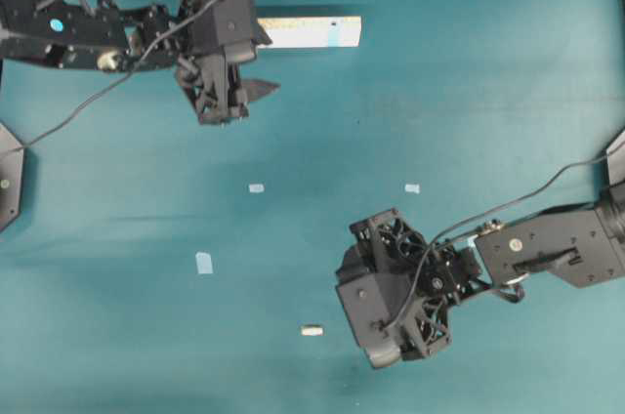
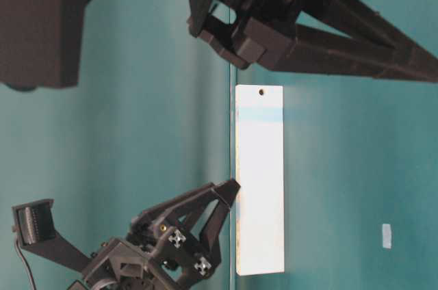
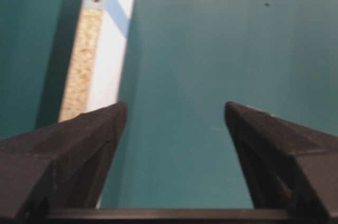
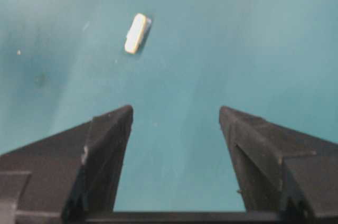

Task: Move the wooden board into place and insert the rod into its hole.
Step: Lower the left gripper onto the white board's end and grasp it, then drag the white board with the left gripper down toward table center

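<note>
The wooden board [image 1: 312, 31] stands on its long edge at the far edge of the teal table, with a blue patch near its right end. My left gripper [image 1: 262, 61] is open and empty at the board's left end. In the left wrist view the board [image 3: 103, 55] runs up the left behind my left finger, and its speckled edge and a hole show. The gripper [image 3: 174, 109] holds nothing. The rod [image 1: 312, 330] lies on the table near the front. My right gripper [image 1: 344, 309] is open just right of it. In the right wrist view the rod [image 4: 135, 33] lies ahead and left of the open gripper [image 4: 175, 110].
Three pale-blue tape squares lie on the table [image 1: 256, 187], [image 1: 412, 188], [image 1: 204, 262]. In the table-level view the board [image 2: 260, 180] has a small hole at its top end, my left gripper [image 2: 219, 208] is beside its lower part, and the right arm [image 2: 321, 30] is above.
</note>
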### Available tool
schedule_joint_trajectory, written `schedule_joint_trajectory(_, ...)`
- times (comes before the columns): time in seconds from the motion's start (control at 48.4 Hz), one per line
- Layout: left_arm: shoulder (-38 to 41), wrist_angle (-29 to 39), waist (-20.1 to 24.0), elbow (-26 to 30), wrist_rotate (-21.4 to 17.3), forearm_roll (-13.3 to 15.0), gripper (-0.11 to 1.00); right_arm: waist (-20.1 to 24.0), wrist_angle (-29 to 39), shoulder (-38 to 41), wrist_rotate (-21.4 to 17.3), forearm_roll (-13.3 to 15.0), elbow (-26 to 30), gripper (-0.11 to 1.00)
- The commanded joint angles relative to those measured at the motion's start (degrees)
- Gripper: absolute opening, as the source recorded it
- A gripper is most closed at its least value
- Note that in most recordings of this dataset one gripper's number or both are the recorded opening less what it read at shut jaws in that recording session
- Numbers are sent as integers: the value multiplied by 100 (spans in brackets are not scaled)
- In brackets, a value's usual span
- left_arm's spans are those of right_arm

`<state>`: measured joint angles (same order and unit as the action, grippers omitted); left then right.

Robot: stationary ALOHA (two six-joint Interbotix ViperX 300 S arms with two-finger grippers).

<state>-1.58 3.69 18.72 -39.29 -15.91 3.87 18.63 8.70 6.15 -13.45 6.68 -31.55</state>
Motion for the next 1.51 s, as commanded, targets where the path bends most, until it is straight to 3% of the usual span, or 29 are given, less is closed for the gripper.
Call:
schedule_joint_trajectory(0.0,-88,9,167,193,-105,-18,85,26,149,-167,-167,9,193,76)
schedule_joint_trajectory(0.227,-79,26,527,237,-483,-18,91,26,475,-158,-598,9,343,76)
schedule_joint_trajectory(0.558,-70,79,896,176,-571,-18,91,26,483,-88,-633,9,422,76)
schedule_joint_trajectory(1.032,958,-9,914,369,-571,-18,91,26,492,35,-633,18,536,76)
schedule_joint_trajectory(1.487,1406,-343,879,527,-554,-18,91,26,501,70,-633,18,536,76)
